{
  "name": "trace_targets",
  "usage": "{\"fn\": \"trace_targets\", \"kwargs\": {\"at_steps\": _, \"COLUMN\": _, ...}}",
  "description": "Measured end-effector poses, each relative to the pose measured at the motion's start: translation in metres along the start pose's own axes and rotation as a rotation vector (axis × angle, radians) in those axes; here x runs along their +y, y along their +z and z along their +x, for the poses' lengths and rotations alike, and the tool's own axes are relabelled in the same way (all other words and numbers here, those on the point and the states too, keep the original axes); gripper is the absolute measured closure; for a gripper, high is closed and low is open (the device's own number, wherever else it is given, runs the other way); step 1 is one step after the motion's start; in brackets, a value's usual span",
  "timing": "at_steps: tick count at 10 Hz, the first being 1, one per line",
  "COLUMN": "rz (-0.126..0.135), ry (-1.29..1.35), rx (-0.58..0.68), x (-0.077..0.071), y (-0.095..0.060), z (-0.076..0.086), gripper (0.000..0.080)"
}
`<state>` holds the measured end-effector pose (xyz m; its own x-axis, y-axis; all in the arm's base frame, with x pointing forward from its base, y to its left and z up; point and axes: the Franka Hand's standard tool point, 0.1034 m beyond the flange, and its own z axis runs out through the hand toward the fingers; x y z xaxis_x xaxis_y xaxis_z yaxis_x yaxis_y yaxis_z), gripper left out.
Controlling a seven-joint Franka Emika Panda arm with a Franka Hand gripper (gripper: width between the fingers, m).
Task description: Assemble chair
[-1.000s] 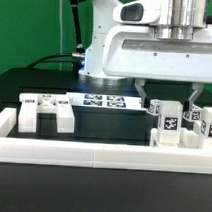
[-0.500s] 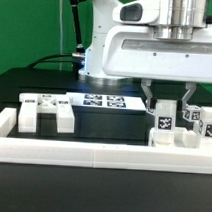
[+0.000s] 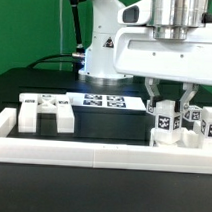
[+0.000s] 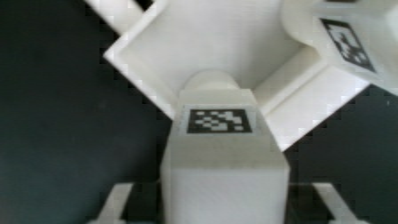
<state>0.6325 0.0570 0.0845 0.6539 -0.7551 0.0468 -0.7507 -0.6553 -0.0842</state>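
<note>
You have one arm (image 3: 147,46) here, carrying one gripper (image 3: 167,105) with two fingers (image 3: 152,100). There is one black table (image 3: 35,83), one marker board (image 3: 102,99) and one long white border frame (image 3: 82,145). Count the white chair pieces with care. On the exterior view's right you can make out three tagged pieces (image 3: 165,127) packed close. On its left sits a blocky cluster (image 3: 44,111) that may be one piece or two; you cannot tell. In the wrist view you see two tags (image 4: 219,120), one on the post (image 4: 217,165) and one on a second piece.

Upright white tagged chair post (image 3: 165,125); blocky white piece (image 3: 41,111) well apart.
</note>
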Motion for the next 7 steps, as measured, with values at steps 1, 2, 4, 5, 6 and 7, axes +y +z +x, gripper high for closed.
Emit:
{"fn": "trace_targets", "kwargs": {"at_steps": 1, "rz": -0.001, "ry": 0.132, "rx": -0.001, "x": -0.0002, "y": 0.0008, "z": -0.0006, "gripper": 0.0510}}
{"fn": "trace_targets", "kwargs": {"at_steps": 2, "rz": 0.000, "ry": 0.260, "rx": -0.002, "x": -0.0004, "y": 0.0011, "z": -0.0003, "gripper": 0.0509}}
{"fn": "trace_targets", "kwargs": {"at_steps": 4, "rz": 0.008, "ry": 0.497, "rx": -0.014, "x": -0.0004, "y": 0.0018, "z": -0.0001, "gripper": 0.0509}}
{"fn": "trace_targets", "kwargs": {"at_steps": 5, "rz": 0.013, "ry": 0.633, "rx": -0.019, "x": -0.0006, "y": 0.0020, "z": -0.0002, "gripper": 0.0509}}
{"fn": "trace_targets", "kwargs": {"at_steps": 6, "rz": 0.015, "ry": 0.694, "rx": -0.023, "x": -0.0004, "y": 0.0020, "z": 0.0000, "gripper": 0.0509}}
{"fn": "trace_targets", "kwargs": {"at_steps": 7, "rz": 0.014, "ry": 0.745, "rx": -0.025, "x": -0.0002, "y": 0.0020, "z": 0.0000, "gripper": 0.0509}}
